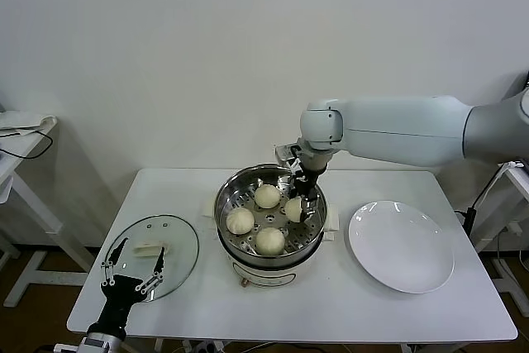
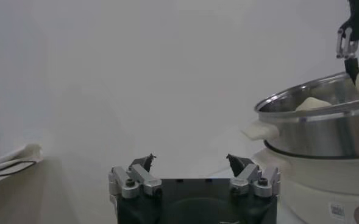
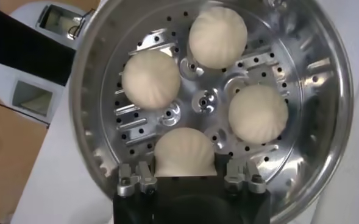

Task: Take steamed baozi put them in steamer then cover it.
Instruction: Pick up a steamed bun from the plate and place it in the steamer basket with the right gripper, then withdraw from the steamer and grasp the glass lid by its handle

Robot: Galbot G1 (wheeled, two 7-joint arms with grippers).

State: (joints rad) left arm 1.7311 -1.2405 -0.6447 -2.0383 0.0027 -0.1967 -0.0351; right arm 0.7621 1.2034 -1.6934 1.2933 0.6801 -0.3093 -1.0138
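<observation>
- Steamer (image 1: 270, 229) is seen at the middle of the white table (image 1: 331, 303), its perforated tray (image 3: 228, 115) exposed.
- Four steamed baozi are counted on the tray: three lying free (image 1: 267, 196) (image 1: 240, 220) (image 1: 269, 240), the fourth baozi (image 1: 293, 209) at the side nearest the white plate (image 1: 402, 245).
- Right gripper (image 1: 304, 204) is lowered inside the steamer, fingers closed against the fourth baozi (image 3: 184, 153).
- Cover (image 1: 154, 254) is found lying flat on the table to the left of the steamer, cream handle (image 1: 150, 248) up.
- Left gripper (image 1: 132, 274) is held over the near edge of the cover, jaws spread wide, nothing between them.
- The plate is seen lying right of the steamer.
</observation>
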